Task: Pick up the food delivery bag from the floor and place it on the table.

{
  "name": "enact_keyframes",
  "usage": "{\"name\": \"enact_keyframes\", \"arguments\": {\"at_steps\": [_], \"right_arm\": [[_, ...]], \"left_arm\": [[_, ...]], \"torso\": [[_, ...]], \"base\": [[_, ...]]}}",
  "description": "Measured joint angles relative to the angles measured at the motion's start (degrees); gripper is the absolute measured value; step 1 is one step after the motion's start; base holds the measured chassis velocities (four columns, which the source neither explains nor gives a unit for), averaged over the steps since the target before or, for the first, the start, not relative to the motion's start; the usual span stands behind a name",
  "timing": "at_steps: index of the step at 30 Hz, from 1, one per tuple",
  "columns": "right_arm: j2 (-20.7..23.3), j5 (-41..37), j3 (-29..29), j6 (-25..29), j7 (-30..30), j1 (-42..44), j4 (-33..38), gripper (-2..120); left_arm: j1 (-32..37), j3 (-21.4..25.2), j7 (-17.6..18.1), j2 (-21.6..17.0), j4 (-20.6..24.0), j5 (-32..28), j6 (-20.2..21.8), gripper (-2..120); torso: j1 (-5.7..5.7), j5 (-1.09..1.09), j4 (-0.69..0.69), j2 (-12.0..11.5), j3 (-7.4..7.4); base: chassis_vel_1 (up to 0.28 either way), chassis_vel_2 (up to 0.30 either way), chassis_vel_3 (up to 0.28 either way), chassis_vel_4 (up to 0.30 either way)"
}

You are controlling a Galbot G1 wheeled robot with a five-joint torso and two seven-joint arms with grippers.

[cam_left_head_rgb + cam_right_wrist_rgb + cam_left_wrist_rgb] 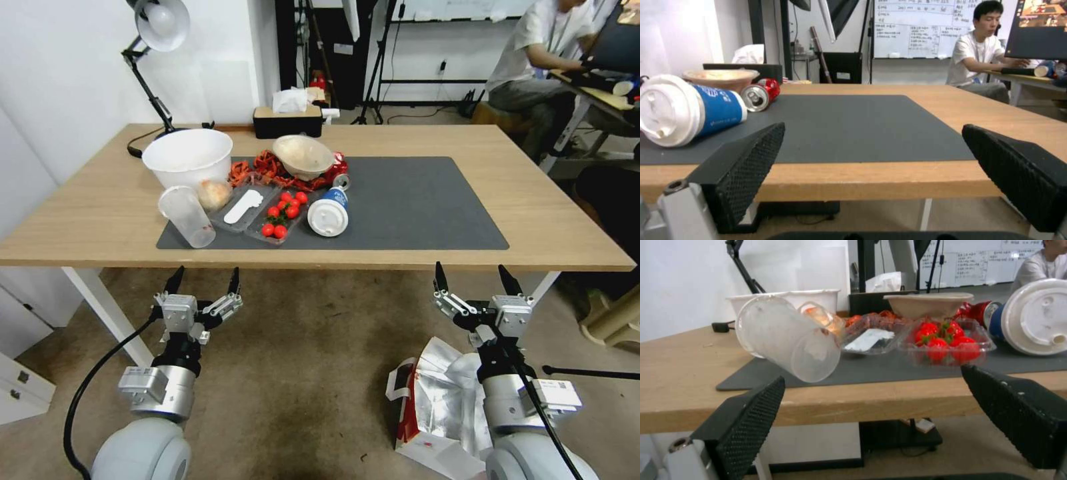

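Observation:
The food delivery bag (437, 407) lies on the floor (300, 373) at the lower right, white with a red side panel and crinkled silver foil showing. My right arm partly covers it. My right gripper (475, 279) is open above and beyond the bag, just before the table's front edge, and holds nothing. Its black fingers (751, 160) stand wide apart in the right wrist view. My left gripper (204, 280) is open too, level with it on the left, empty. The table (547, 220) has a light wood top and a dark grey mat (413, 200).
The mat's left half has a white bucket (189, 157) just off its back corner and carries a tipped clear cup (187, 215), a tomato tray (279, 217), a paper bowl (303, 155), a blue coffee cup (329, 212) and a red can (340, 175). A desk lamp (155, 40) and tissue box (288, 120) stand behind.

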State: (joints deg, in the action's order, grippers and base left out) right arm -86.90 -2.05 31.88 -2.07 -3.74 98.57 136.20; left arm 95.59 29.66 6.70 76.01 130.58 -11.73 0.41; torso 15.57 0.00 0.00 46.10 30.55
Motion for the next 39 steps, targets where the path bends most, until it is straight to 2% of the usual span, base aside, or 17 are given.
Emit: {"name": "enact_keyframes", "arguments": {"at_steps": [39], "right_arm": [[-0.6,0.5,-0.1,0.6,0.2,0.3,-0.2,100]], "left_arm": [[-0.4,0.0,-0.3,-0.2,-0.5,-0.2,0.3,99]], "torso": [[-3.94,0.0,0.0,-9.7,-5.74]], "base": [[0.0,0.0,0.0,0.0]]}}
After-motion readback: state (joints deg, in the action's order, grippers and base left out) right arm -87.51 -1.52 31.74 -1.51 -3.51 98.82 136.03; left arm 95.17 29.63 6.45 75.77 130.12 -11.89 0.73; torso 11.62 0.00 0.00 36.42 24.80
